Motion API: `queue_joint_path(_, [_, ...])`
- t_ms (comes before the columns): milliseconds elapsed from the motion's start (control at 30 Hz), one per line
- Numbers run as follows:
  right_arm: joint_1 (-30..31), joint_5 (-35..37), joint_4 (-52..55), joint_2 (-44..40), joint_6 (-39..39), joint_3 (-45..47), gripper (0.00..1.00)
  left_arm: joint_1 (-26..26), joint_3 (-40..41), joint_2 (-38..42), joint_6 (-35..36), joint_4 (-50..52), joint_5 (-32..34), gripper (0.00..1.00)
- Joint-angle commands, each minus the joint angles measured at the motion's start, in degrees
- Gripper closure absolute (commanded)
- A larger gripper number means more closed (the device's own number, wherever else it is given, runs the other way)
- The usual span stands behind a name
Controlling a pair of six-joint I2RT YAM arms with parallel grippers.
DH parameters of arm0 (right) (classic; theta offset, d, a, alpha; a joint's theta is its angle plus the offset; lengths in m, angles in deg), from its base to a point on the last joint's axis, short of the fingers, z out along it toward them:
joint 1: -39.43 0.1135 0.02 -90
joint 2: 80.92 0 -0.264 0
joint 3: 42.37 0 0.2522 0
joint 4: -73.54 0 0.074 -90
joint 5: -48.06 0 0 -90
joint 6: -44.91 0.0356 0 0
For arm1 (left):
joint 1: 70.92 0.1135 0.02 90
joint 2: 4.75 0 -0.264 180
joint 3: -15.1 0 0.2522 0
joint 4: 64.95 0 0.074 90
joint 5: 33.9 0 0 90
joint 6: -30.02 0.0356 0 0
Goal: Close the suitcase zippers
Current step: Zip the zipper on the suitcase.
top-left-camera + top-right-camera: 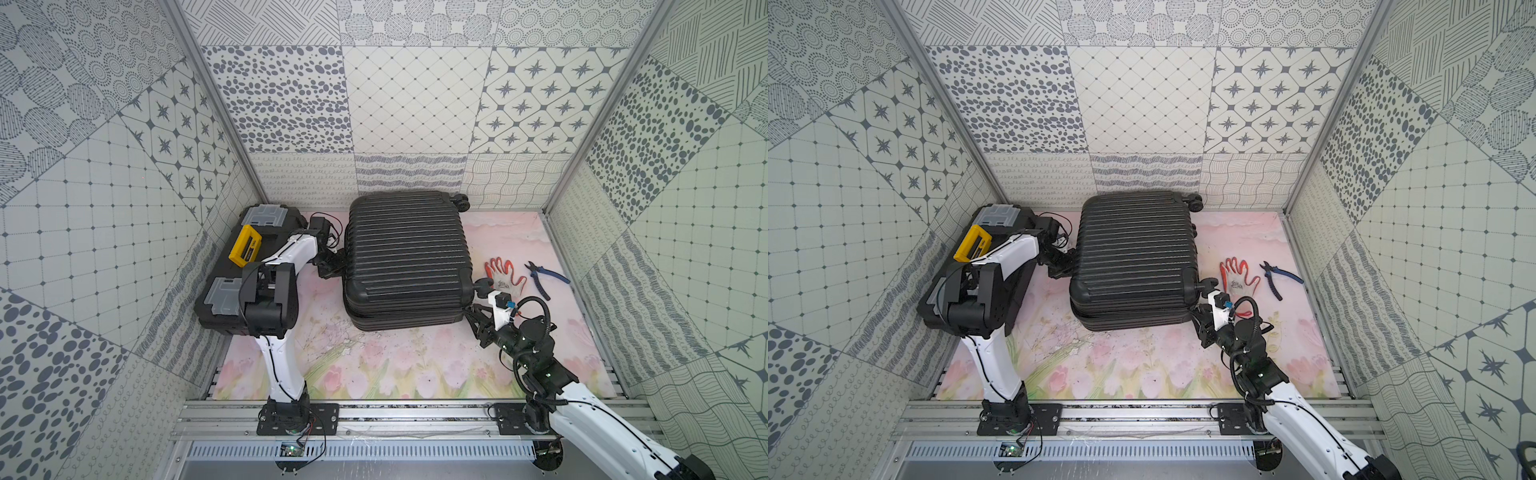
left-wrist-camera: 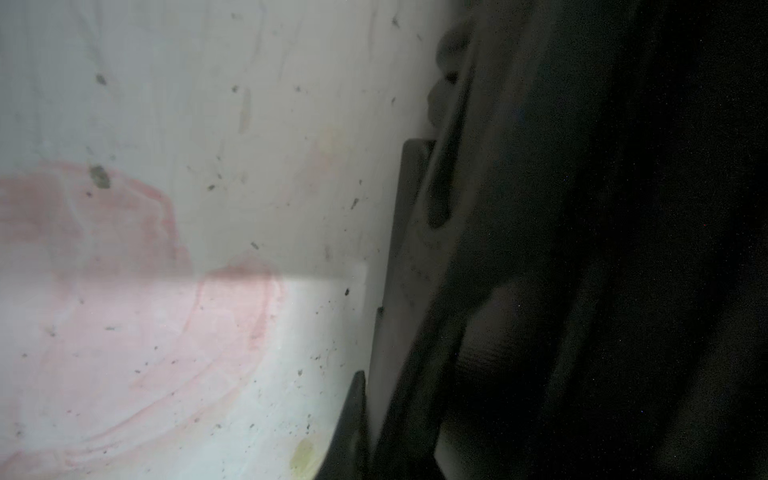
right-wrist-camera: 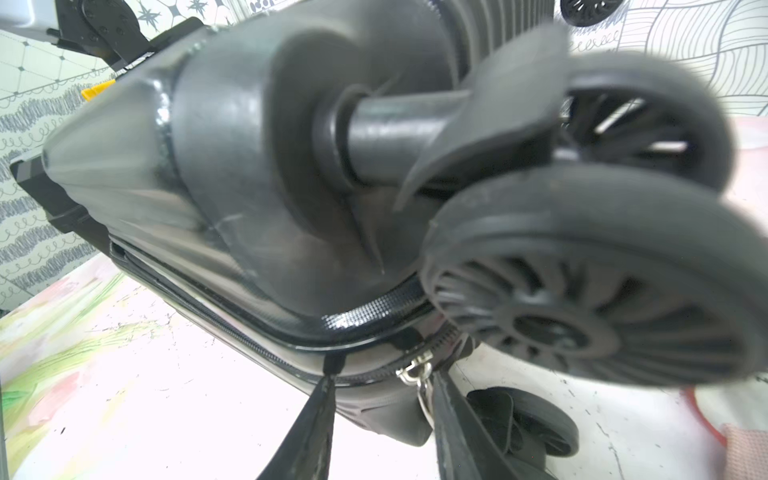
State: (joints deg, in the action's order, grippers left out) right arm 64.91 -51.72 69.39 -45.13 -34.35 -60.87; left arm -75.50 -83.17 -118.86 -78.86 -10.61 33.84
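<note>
The suitcase [image 1: 407, 257] lies flat mid-counter [image 1: 374, 365], right of a toolbox [image 1: 222, 297]. The left hand [image 1: 332, 266], pressed together, touches its left side. The right hand [image 3: 382, 399], spread, straddles the zipper pull [image 3: 415, 372] at the near right corner.

We see a black ribbed hard-shell suitcase [image 1: 407, 257] with black spoked spinner wheels [image 3: 582, 291], a dark grey zipper track [image 3: 446, 336] and a silver metal zipper pull [image 3: 415, 372]. Beside it we note a black plastic toolbox [image 1: 212, 316] with translucent grey lid compartments [image 1: 266, 216] and a yellow handle [image 1: 246, 246]. The knitted work glove [image 1: 505, 282] is pale grey with red-orange coating; the pliers [image 1: 548, 276] have blue grips and a black head. The table mat [image 1: 374, 365] is pale pink, painted with pink tulips and green stems. The wall panels [image 1: 415, 95] are off-white with grey dots, stars, diamond grids, hatching and wavy lines. The robot arms [image 1: 282, 365] are white with black joints.
</note>
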Motion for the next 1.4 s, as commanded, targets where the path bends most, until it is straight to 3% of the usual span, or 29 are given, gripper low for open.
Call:
queue_joint_path(0, [-0.3, 2.0, -4.4, 2.6, 0.5, -1.0, 0.61, 0.4, -1.2, -2.2, 2.6, 0.9, 2.6, 1.0])
queue_joint_path(267, [-1.9, -0.9, -9.7, 10.0, -0.6, -3.0, 0.64, 0.4, -3.1, -3.8, 4.5, 2.1, -0.2, 1.0])
queue_joint_path(467, [-2.5, -5.5, -11.6, 13.4, -1.2, -4.2, 0.75, 0.4, -4.5, -5.0, 5.9, 3.4, -1.2, 1.0])
queue_joint_path(733, [-6.3, -6.6, -13.5, 15.3, 0.6, -4.4, 0.8, 0.4, -5.5, -5.7, 8.3, 4.9, -1.4, 1.0])
queue_joint_path(1367, [-7.5, -9.9, -12.9, 18.6, 1.2, -5.8, 0.98, 0.4, -5.2, -5.9, 9.0, 5.9, -3.1, 1.0])
